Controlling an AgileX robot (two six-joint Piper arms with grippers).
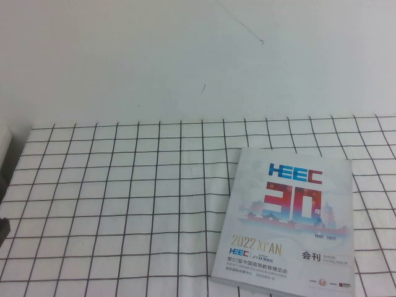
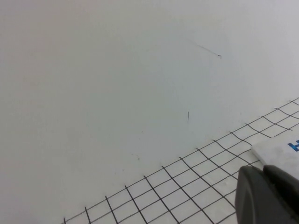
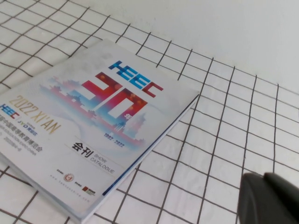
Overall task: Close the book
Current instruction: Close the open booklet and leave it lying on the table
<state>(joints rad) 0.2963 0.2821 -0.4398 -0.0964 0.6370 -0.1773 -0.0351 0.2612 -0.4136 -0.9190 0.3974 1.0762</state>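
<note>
The white paper book with a red-and-blue cover point(image 1: 291, 226) lies shut on the checked cloth point(image 1: 124, 198), so I think I'm done. The left gripper point(image 2: 268, 196) and right gripper point(image 3: 271, 198) hang near it. Clenched or not, I cannot tell.

Frame edges crop the left end effector point(image 2: 266, 196), right end effector point(image 3: 268, 198) and seemingly the book point(image 1: 291, 223).

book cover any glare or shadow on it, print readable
High view: book evenly lit, no glare, big print legible, small lines soft. Right wrist view: book clear, no glare, right gripper a dark blur at the frame edge. Left wrist view: only a book corner shows, left gripper equally dark.
</note>
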